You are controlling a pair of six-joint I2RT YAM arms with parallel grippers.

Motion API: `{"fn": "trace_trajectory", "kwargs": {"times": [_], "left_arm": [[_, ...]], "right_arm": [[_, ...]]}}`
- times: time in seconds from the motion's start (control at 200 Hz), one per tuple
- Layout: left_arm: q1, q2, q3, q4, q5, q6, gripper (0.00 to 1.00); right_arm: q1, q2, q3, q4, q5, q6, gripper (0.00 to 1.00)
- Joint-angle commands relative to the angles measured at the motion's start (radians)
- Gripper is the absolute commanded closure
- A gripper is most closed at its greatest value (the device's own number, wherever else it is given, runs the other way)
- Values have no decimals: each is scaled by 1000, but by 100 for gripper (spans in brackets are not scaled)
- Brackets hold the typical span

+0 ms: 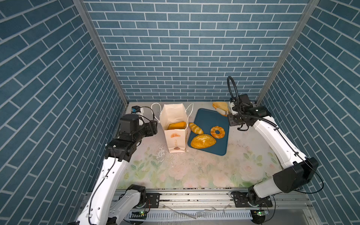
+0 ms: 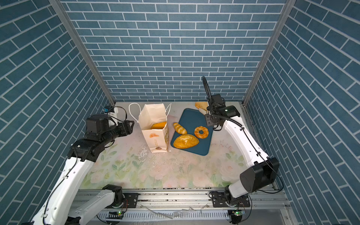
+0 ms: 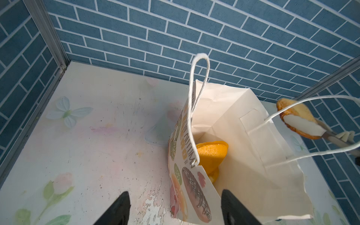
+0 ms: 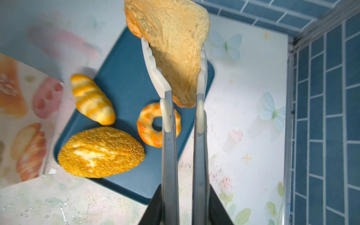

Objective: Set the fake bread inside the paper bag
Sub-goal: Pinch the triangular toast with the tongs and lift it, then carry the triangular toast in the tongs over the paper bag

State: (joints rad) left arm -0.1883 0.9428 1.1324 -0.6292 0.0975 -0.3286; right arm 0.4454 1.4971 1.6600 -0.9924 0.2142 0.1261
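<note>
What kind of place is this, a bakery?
Likely a robot test booth dressed as a bakery, not a real shop: brick-print wall panels on a metal frame, two arms bolted to a rail, and toy bread on a tray beside a paper bag.

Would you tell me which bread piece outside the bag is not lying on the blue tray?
The tan triangle, pinched in the tongs; the striped roll, twisted ring and seeded loaf all lie on the tray.

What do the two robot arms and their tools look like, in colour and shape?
The left arm and right arm have white shells with black joint housings. Thin black cables run along them; a ribbed black hose loops above the right wrist. The left tool has black, pointed fingers; the right tool holds silver tongs with white tips.
</note>
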Motion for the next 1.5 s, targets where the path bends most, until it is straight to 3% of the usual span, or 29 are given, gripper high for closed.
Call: {"fn": "trace_trajectory", "kwargs": {"times": [0.0, 0.42, 0.83, 1.496], "left_arm": [[-2, -2, 0, 24, 10, -5, 25], [-2, -18, -2, 10, 7, -5, 25], [-2, -33, -8, 1, 2, -9, 25], [-1, -36, -10, -9, 2, -1, 25]], "right_arm": [[58, -47, 115, -29, 61, -22, 77], [308, -6, 435, -37, 71, -123, 78], [566, 196, 662, -167, 109, -287, 78], [596, 247, 578, -176, 99, -260, 77]]}}
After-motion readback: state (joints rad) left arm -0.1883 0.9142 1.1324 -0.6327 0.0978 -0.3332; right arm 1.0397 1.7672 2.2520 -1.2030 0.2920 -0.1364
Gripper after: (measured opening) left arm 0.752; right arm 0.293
